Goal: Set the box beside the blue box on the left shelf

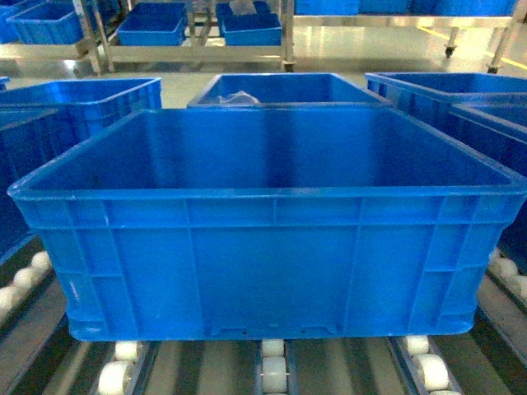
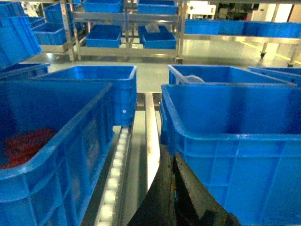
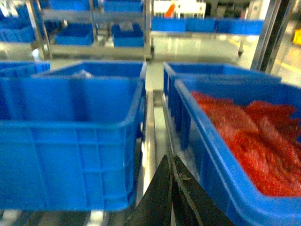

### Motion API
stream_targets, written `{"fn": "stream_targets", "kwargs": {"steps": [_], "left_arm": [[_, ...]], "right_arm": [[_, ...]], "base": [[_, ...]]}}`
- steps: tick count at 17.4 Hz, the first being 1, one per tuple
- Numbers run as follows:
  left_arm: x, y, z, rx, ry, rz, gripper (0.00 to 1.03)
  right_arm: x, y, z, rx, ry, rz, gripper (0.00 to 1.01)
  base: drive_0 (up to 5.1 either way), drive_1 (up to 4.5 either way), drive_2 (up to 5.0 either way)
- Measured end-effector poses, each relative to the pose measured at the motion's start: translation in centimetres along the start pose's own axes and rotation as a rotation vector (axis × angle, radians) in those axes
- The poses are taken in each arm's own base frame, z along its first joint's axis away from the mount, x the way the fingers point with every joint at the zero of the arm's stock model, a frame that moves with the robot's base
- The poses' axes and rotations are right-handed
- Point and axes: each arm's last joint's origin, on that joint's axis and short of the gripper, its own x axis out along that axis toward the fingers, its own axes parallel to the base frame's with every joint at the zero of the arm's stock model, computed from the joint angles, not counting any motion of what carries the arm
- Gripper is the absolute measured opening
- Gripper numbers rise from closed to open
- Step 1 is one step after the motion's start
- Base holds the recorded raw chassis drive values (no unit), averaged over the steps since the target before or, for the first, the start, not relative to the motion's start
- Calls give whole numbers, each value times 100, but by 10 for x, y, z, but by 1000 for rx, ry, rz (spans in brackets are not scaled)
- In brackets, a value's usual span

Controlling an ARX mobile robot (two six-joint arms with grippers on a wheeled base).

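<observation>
Both pairs of jaws are pressed together with nothing between them. In the left wrist view the left gripper (image 2: 173, 188) shows as dark fingers meeting in a thin line, low in the gap between two crates, just beside the near left corner of the box (image 2: 235, 141). In the right wrist view the right gripper (image 3: 170, 188) looks the same, closed tips pointing forward in the gap on the other side of the box (image 3: 70, 136). Neither gripper shows in the head view.

The box (image 1: 263, 255) fills the middle of the head view. It is empty and sits flat on the left shelf (image 1: 272, 370), whose white rollers show under its front edge. Whether the fingers touch its walls cannot be told.

To the left of the box stands a neighbouring crate (image 2: 51, 155) with something red (image 2: 23, 146) lying in it. To the right stands another crate (image 3: 244, 141), filled with red material (image 3: 254, 141). Narrow gaps with a metal rail and rollers separate the box from each.

Behind the box sits a further crate (image 1: 284, 89) holding something pale (image 1: 237, 99), with more blue crates on either side. Across the floor, metal racks (image 1: 198, 49) carry more blue crates.
</observation>
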Motion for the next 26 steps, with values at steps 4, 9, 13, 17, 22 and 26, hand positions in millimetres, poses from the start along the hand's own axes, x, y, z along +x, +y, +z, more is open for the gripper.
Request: {"fn": "stream_targets", "kwargs": {"steps": [4, 9, 13, 17, 22, 26], "left_arm": [[0, 0, -3, 2, 19, -1, 9], [0, 0, -3, 2, 19, -1, 54], [0, 0, -3, 2, 19, -1, 95], [0, 0, -3, 3, 19, -1, 98], [0, 0, -3, 3, 19, -1, 98], [0, 0, -3, 3, 19, -1, 98]], "right_arm": [[0, 0, 0, 0, 2, 0, 2], [0, 0, 0, 0, 2, 0, 42], [0, 0, 0, 0, 2, 0, 84], [0, 0, 0, 0, 2, 0, 98], [0, 0, 0, 0, 2, 0, 98], [0, 0, 0, 0, 2, 0, 98]], "base": [[0, 0, 0], [0, 0, 0], [0, 0, 0], [0, 0, 0], [0, 0, 0], [0, 0, 0]]}}
